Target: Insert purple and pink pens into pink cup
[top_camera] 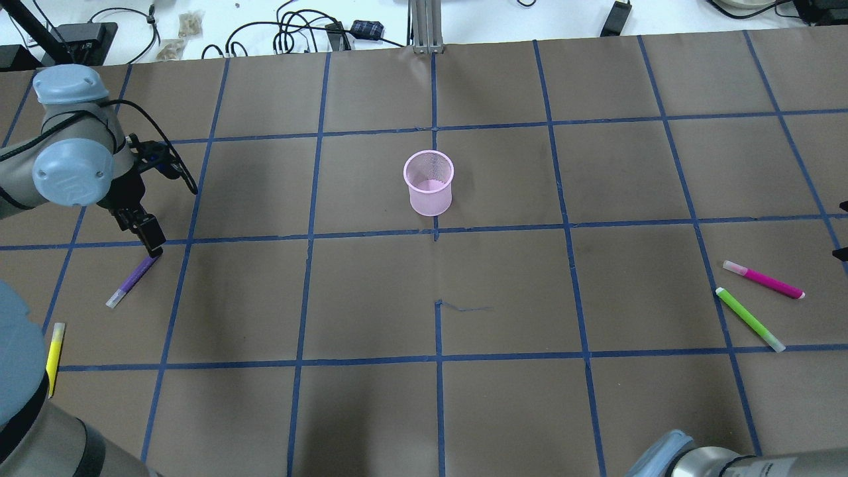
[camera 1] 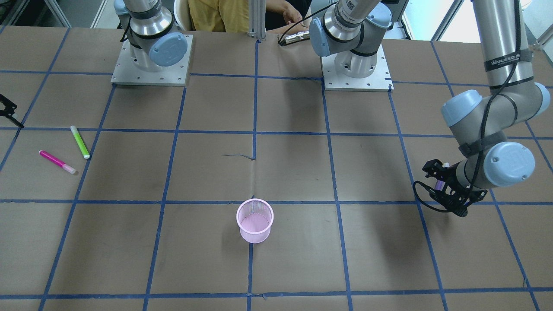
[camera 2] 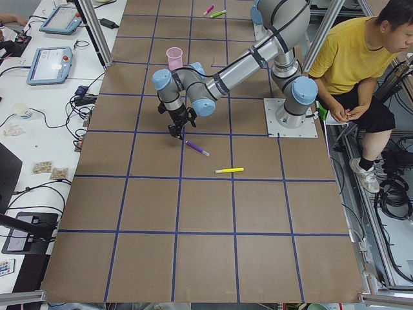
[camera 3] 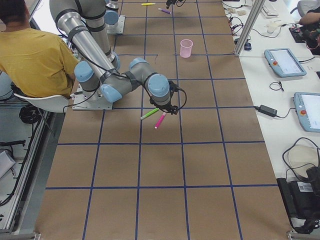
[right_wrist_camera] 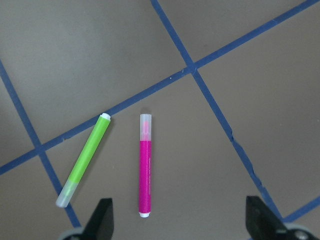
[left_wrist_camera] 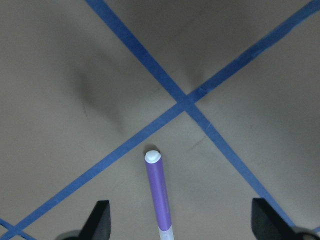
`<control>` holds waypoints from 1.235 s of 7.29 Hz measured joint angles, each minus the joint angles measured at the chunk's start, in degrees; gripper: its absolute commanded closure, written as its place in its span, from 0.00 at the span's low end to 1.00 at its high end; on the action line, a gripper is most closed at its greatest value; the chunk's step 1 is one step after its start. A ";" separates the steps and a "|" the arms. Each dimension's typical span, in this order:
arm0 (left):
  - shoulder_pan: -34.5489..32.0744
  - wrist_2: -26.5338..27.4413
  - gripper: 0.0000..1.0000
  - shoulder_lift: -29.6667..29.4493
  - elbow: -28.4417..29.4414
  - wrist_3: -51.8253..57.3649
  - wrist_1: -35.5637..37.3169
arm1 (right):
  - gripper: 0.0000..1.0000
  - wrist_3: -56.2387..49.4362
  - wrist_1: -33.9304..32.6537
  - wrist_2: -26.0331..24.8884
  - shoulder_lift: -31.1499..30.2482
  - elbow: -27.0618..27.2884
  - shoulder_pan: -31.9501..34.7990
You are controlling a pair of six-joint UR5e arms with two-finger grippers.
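Mesh cup [top_camera: 428, 192] at table [top_camera: 371, 298] centre. R side: far pen [top_camera: 762, 279] just beside near pen [top_camera: 748, 318], not touching. L side: inner pen [top_camera: 132, 281], end under L gripper [top_camera: 154, 249]; outer pen [top_camera: 54, 348] nearer robot

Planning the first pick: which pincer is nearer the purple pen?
Left. The left pincer hangs over one end of the purple pen; the right pincer is across the table, above the pink pen and green pen.

Pink mesh cup [top_camera: 429, 192] upright, seemingly empty, mid-table; purple pen [top_camera: 132, 281] flat at left; pink pen [top_camera: 763, 279] flat at right.
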 measured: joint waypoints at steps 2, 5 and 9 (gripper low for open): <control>0.39 1.89 0.00 -1.65 -1.01 0.34 3.48 | 0.08 -9.46 -0.19 3.49 5.15 1.62 -3.63; 0.47 1.85 0.06 -3.14 -1.58 0.05 5.68 | 0.15 -20.32 -2.05 4.87 8.79 5.73 -6.43; 0.46 1.52 0.30 -4.55 -2.28 -0.28 8.24 | 0.59 -26.72 -4.91 4.59 12.76 6.44 -6.74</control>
